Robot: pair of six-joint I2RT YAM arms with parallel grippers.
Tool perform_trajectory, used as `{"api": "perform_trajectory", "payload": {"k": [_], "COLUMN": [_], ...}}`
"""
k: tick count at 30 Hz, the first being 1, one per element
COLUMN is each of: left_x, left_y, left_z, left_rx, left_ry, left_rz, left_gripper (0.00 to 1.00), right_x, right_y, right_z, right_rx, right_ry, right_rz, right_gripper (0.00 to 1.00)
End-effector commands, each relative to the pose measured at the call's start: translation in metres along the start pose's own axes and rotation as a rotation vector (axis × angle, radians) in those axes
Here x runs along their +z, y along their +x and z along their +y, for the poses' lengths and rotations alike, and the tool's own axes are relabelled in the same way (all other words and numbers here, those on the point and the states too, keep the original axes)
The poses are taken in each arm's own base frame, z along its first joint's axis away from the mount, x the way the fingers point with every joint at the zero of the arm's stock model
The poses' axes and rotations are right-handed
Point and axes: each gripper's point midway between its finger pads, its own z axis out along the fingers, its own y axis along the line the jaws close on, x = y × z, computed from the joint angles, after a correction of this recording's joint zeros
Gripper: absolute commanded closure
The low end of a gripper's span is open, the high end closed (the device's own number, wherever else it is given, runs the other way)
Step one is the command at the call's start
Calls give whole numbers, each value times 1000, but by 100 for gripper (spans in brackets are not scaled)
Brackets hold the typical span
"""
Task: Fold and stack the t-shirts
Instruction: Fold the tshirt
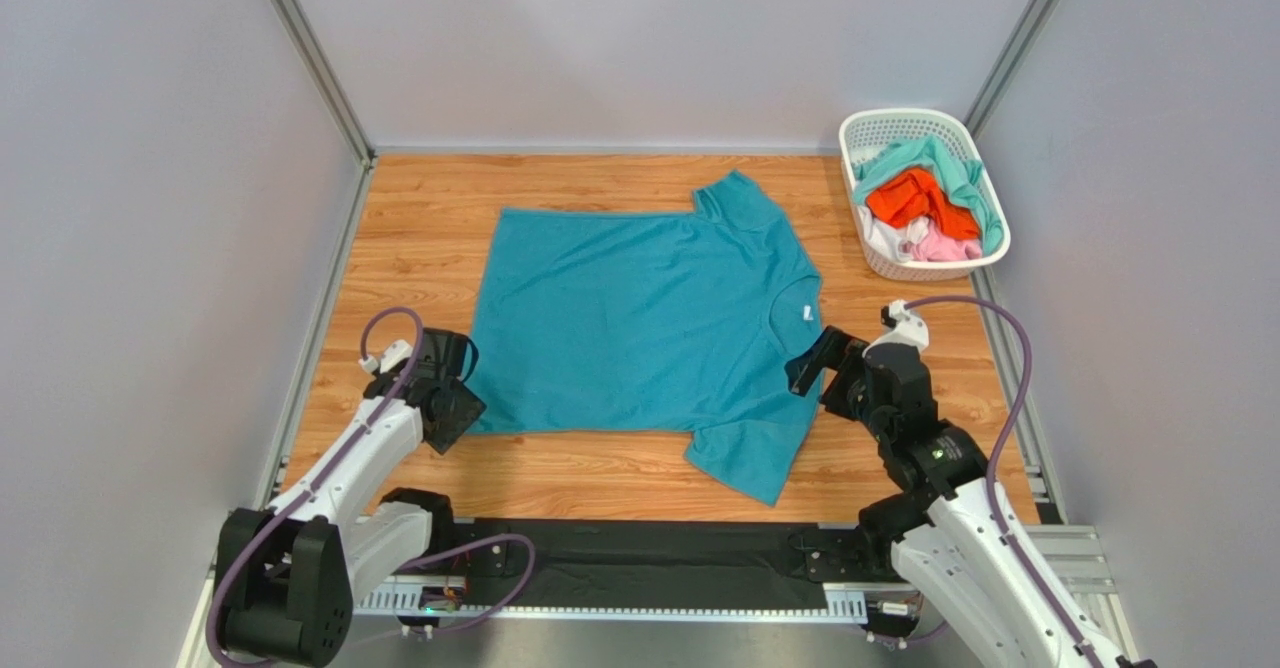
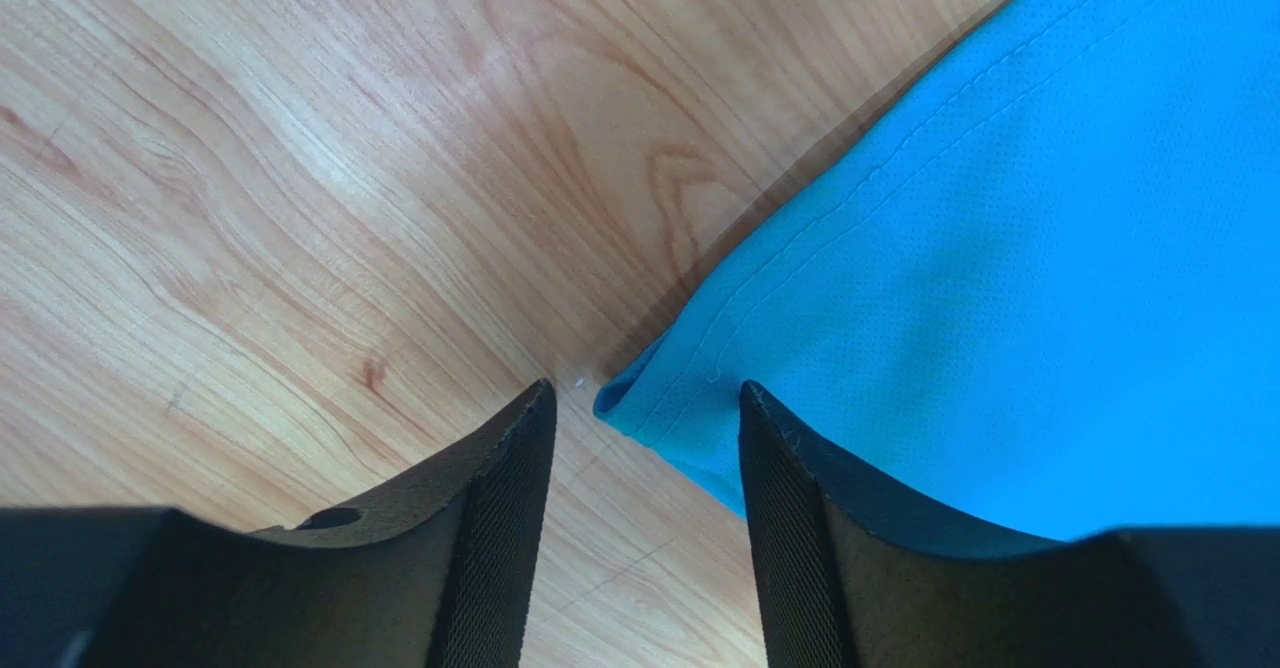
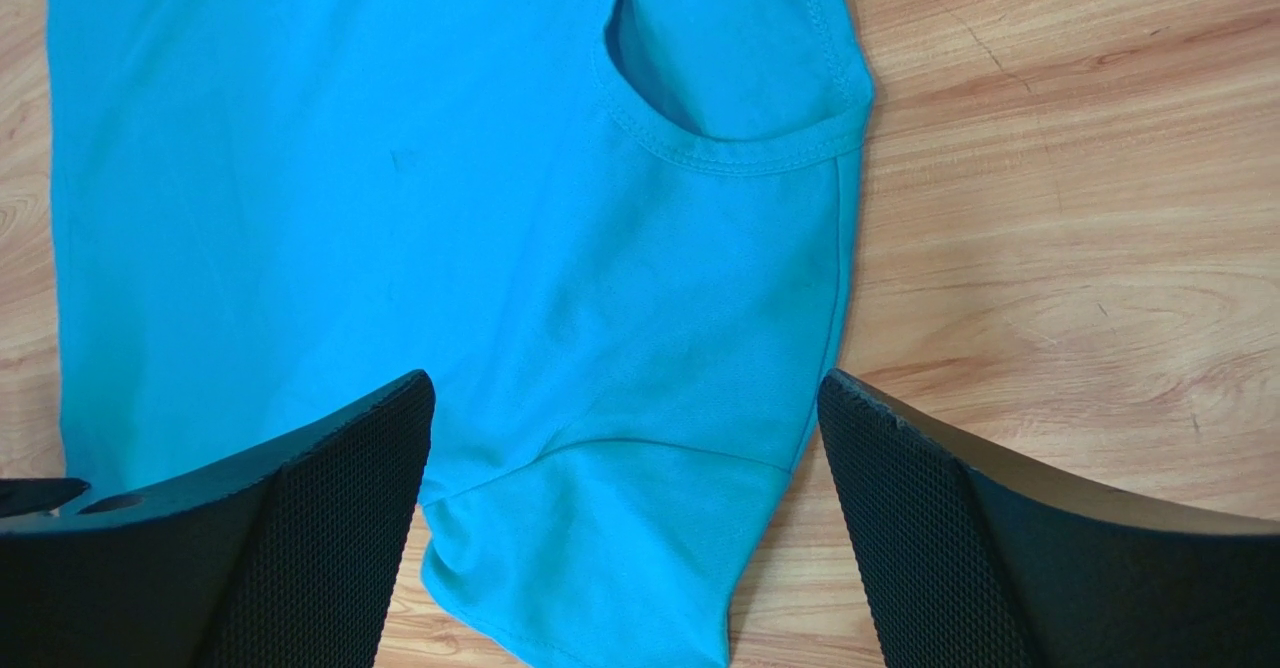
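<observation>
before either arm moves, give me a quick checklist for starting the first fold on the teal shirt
1. Teal t-shirt spread flat on the table: ok.
2. Hem corner sits between the fingers of the left gripper: ok.
3. Left gripper pinched on that corner: not ok, the fingers are apart.
4. Right gripper open wide over the near sleeve and shoulder: ok.
5. Right gripper low enough to catch the fabric: not ok.
6. Other shirts in the basket, away from the fold area: ok.
</observation>
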Motion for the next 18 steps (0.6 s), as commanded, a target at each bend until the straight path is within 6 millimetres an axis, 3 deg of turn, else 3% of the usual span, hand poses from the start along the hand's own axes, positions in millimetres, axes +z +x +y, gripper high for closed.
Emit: {"api": "perform_trajectory", "payload": {"k": [1,4,10,13,18], "left_x": [5,5,6,4,-2], "left_y": [5,6,8,9,3], "left_z": [-6,-5,-3,-1,-3], "left_rx": [-13,-18,-28,-25,-11], "left_ry": [21,19,20,18,34], "left_rz": [32,34,34,37,16], "left_gripper": [46,51,74,100,100], "right_x": [4,5,6,8,7], "right_y": [-10,-12,-10,-8,2], "right_z": [0,-6,-8,-13,-11], "right_rx": [-12,-15,-19,-20,-51], "right_ry": [6,37,49,75,75], "right_rz": [-48,-65,-55,-47,36], "right_gripper": [0,0,0,0,0]}}
